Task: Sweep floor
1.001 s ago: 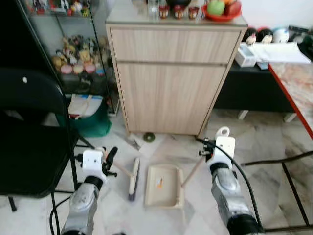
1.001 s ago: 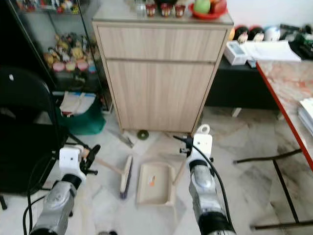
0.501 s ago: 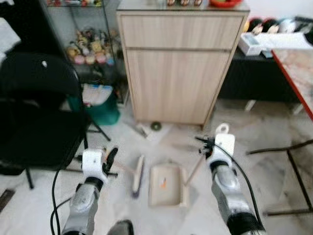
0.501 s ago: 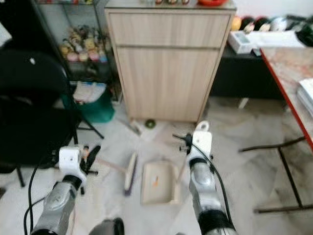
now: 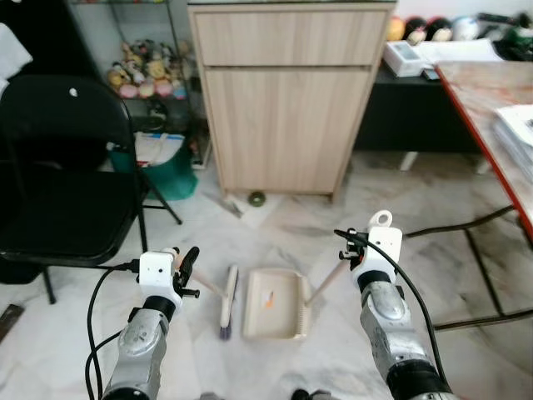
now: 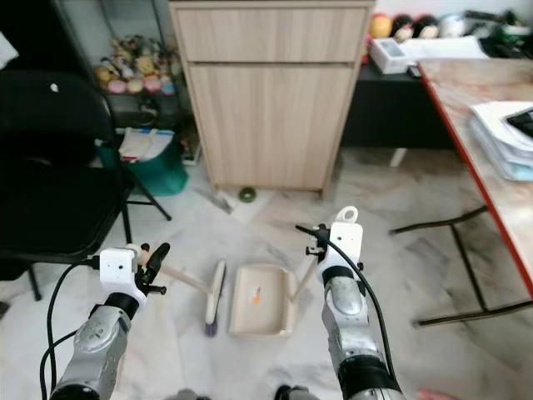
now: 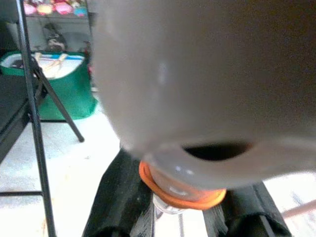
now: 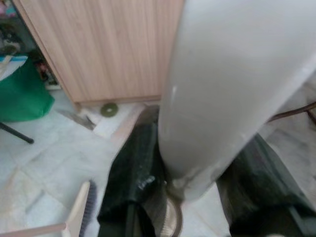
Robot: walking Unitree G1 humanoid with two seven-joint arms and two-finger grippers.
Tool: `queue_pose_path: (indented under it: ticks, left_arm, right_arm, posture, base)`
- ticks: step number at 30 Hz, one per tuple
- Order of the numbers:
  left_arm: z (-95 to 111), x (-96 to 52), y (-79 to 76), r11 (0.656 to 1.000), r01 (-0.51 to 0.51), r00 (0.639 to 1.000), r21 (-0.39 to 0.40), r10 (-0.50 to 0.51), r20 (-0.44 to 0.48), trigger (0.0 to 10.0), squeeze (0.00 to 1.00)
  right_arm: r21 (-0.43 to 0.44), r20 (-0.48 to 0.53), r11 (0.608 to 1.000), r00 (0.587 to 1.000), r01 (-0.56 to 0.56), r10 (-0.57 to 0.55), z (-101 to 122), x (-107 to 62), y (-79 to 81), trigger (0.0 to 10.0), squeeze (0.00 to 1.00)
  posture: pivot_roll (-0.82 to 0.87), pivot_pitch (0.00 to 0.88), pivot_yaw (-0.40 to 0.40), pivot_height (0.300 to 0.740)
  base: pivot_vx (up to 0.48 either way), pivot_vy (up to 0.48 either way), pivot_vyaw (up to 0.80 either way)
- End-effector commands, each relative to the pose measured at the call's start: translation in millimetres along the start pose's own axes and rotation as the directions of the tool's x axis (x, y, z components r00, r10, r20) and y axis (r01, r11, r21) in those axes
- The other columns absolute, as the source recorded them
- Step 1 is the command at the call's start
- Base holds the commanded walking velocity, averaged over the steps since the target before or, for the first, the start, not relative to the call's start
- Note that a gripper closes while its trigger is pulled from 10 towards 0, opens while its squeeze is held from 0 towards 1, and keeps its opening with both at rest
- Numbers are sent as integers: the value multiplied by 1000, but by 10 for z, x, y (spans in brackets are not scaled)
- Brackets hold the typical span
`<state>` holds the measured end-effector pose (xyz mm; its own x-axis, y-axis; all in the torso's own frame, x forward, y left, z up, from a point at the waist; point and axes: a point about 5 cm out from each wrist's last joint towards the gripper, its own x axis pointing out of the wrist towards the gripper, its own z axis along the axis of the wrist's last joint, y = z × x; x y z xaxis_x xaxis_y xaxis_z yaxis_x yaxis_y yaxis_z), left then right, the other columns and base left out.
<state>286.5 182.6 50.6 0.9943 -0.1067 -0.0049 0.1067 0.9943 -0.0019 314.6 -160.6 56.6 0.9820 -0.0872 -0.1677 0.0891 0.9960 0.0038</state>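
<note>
A small broom lies on the marble floor, its brush head (image 5: 226, 292) beside a beige dustpan (image 5: 273, 292). My left gripper (image 5: 186, 268) is shut on the broom's pale handle (image 5: 208, 287), and its grey end with an orange ring (image 7: 180, 195) sits between the black fingers (image 7: 116, 202). My right gripper (image 5: 350, 250) is shut on the dustpan's long handle (image 5: 326, 282), seen as a grey shaft (image 8: 217, 98) between the fingers (image 8: 133, 173). An orange scrap (image 5: 268, 294) lies in the pan. A green round bit (image 5: 256, 198) and a paper scrap (image 5: 233, 207) lie by the cabinet.
A wooden cabinet (image 5: 287, 100) stands ahead. A black folding chair (image 5: 58, 167) is at the left, with a green bin (image 5: 162, 175) behind it. A red-edged table (image 5: 491, 100) and its black legs (image 5: 466, 233) are at the right. A cable (image 5: 100, 292) trails from my left arm.
The whole view has shifted and the cabinet now looks farther off. Broom and dustpan lie farther from the cabinet's foot, still held in both grippers.
</note>
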Motion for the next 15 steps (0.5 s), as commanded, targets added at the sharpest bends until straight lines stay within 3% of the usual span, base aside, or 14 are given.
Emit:
queue_pose_path:
  ticks: [1,15]
  left_arm:
    - [-11,-22,34,1000,-4,1000,6,4,-6,10000,0]
    - [64,8,42,1000,-12,1000,10,12,22,10000,0]
  right_arm:
    - [10,18,1000,1000,-12,12,49,14,37,10000,0]
    - [15,34,999,999,-28,27,79,22,61,10000,0]
  posture:
    - [-10,116,-7,740]
    - [-13,97,-7,740]
  base:
    - [-285,0,0]
    - [-281,0,0]
